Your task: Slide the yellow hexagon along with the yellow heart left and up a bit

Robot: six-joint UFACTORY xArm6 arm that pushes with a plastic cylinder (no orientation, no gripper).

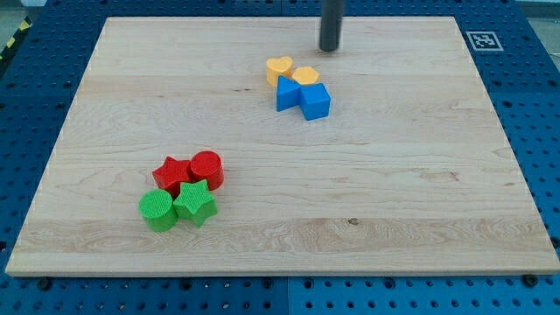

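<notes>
Approach step: my tip (329, 49) sits free, touching nothing, above-right of yellow plastic hexagon block (305, 76) and yellow plastic heart block (279, 68). Next: get right-below them, push up-left.

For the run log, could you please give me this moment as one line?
my tip: above-right of yellow hexagon, apart | yellow heart: touching hexagon's left | blue blocks: just below | push: not begun

my tip (329, 49) above-right of yellow heart (279, 68), yellow hexagon (305, 76) touching heart
</notes>
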